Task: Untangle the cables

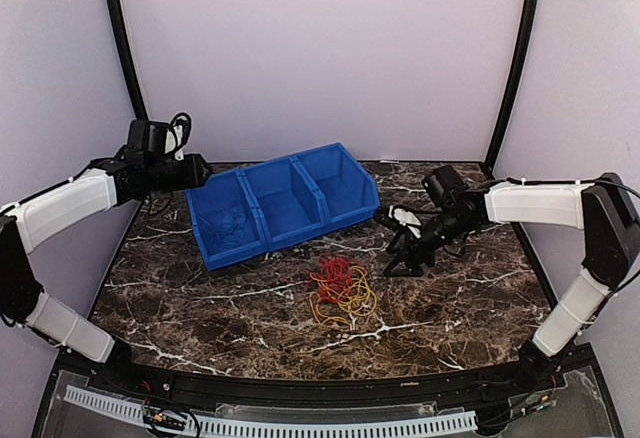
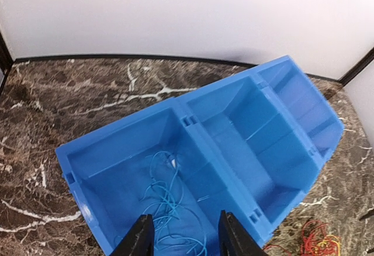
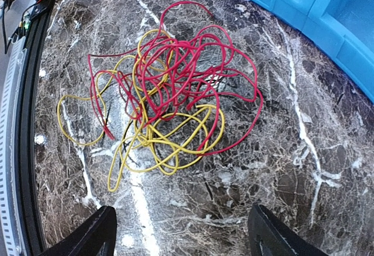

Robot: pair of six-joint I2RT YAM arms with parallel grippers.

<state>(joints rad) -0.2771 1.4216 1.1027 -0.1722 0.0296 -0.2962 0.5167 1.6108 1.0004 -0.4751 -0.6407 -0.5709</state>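
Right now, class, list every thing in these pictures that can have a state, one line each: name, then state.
Bin: upright, middle and far-end compartments empty.
Blue cable: loose in the bin's end compartment, unheld.
Red and yellow cables: tangled in one heap on the table, unheld.
Left gripper: open, empty, over the blue cable.
Right gripper: open, empty, over the heap.

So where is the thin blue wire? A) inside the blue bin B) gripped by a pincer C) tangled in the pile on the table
A: the blue wire lies loose on the floor of an end compartment of the blue bin.
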